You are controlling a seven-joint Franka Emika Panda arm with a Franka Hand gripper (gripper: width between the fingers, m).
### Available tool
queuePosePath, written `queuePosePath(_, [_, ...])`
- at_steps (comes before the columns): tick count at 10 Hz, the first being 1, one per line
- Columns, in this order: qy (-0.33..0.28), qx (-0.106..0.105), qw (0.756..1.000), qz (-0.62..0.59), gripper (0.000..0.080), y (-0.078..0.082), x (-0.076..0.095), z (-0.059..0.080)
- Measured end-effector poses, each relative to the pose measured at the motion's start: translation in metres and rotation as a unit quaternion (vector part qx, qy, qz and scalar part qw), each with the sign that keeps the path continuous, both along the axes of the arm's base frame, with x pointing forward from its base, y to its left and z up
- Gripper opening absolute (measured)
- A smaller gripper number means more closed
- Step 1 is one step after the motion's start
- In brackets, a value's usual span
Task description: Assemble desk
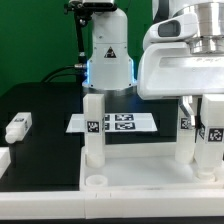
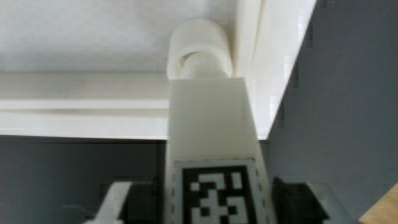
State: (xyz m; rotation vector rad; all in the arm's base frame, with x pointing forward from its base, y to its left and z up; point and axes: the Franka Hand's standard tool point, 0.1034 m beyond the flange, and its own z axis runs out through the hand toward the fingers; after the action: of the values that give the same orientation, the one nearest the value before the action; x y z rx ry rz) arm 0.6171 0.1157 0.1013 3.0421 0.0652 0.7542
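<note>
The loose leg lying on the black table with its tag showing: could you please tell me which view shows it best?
The exterior view: the leg lies whole toward that view's left. The wrist view does not show it.

In the exterior view the light is bright and even and falls from above. The white desk top (image 1: 150, 172) glares near the camera. Its rim is washed almost flat, with only faint grey shading around the standing legs (image 1: 94, 125). The black table (image 1: 40, 140) swallows the light and shows no clear shadows. A cold blue glow rings the robot base (image 1: 108, 68) at the far side. The whole picture is coarse and soft, and the tags on the marker board (image 1: 118, 124) are barely resolved. In the wrist view one leg (image 2: 214, 130) sits very close to the lens and is blurred, and its tag (image 2: 217, 195) is smeared. The pale surface beyond it looks grainy, with dimmer grey beside it.
</note>
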Motion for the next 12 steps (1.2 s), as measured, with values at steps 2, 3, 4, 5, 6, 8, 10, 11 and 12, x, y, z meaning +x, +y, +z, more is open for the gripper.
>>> queuePosePath(2, [-0.01, -0.001, 1.0, 0.0, 0.0284, -0.001, 0.0026, 0.0017])
queuePosePath(3, [-0.009, 0.0, 1.0, 0.0, 0.0284, -0.0003, 0.0029, 0.0018])
queuePosePath(4, [-0.009, 0.0, 1.0, 0.0, 0.0284, 0.0, 0.0029, 0.0018])
queuePosePath(5, [-0.009, 0.0, 1.0, 0.0, 0.0285, 0.0, 0.0029, 0.0019])
queuePosePath(6, [-0.009, 0.0, 1.0, 0.0, 0.0285, 0.0, 0.0029, 0.0019])
queuePosePath(8, [-0.009, 0.0, 1.0, 0.0, 0.0503, -0.0001, 0.0029, 0.0019])
queuePosePath(10, [-0.009, 0.0, 1.0, 0.0, 0.0641, 0.0, 0.0029, 0.0019])
queuePosePath(11, [-0.007, 0.0, 1.0, 0.0, 0.0641, 0.0001, 0.0027, 0.0016])
queuePosePath(12, [0.009, 0.002, 1.0, 0.0, 0.0648, 0.0013, 0.002, 0.0011])
